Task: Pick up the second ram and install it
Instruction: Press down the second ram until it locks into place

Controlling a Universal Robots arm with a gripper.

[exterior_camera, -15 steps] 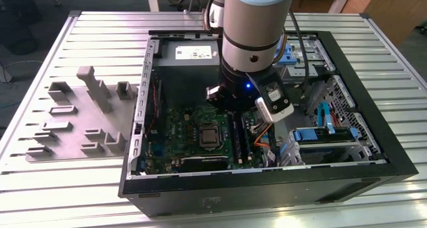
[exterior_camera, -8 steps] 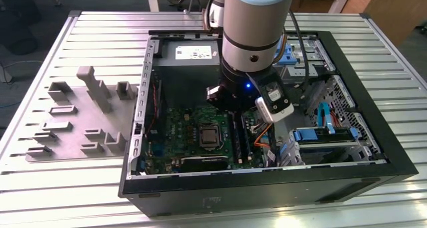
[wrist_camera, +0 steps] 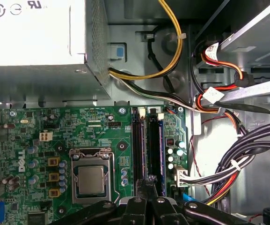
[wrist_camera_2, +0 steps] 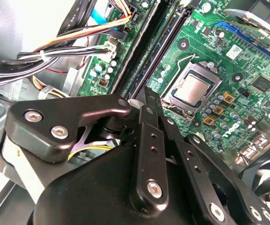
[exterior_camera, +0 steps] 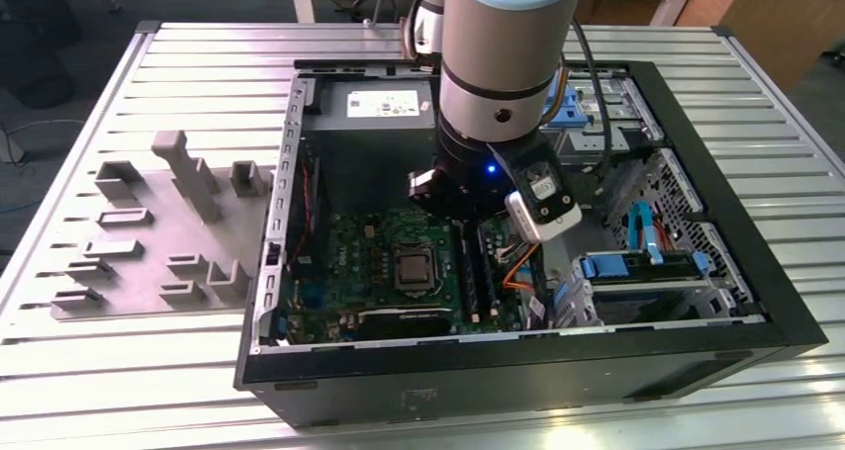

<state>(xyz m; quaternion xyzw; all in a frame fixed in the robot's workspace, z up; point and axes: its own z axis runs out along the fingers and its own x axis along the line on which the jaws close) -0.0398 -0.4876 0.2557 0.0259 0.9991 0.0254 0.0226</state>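
My gripper [exterior_camera: 458, 211] hangs inside the open computer case [exterior_camera: 396, 371], low over the green motherboard [wrist_camera: 27, 136]. In both wrist views its black fingertips [wrist_camera: 148, 182] [wrist_camera_2: 146, 96] are pressed together, with nothing visible between them. They sit right above the two long black slot rails [wrist_camera: 146, 145] [wrist_camera_2: 158, 44] beside the processor socket [wrist_camera: 90, 180]. A thin bluish edge [wrist_camera: 161, 150] runs along the rail nearer the cables. I cannot tell whether that edge is the second ram standing edge-on.
The silver power supply [wrist_camera: 32, 37] closes off one end of the case. Bundled black, yellow and red cables [wrist_camera: 247, 145] crowd the side by the drive bay [exterior_camera: 634, 262]. A grey fixture tray [exterior_camera: 145, 232] with upright holders lies on the slatted table at the exterior view's left.
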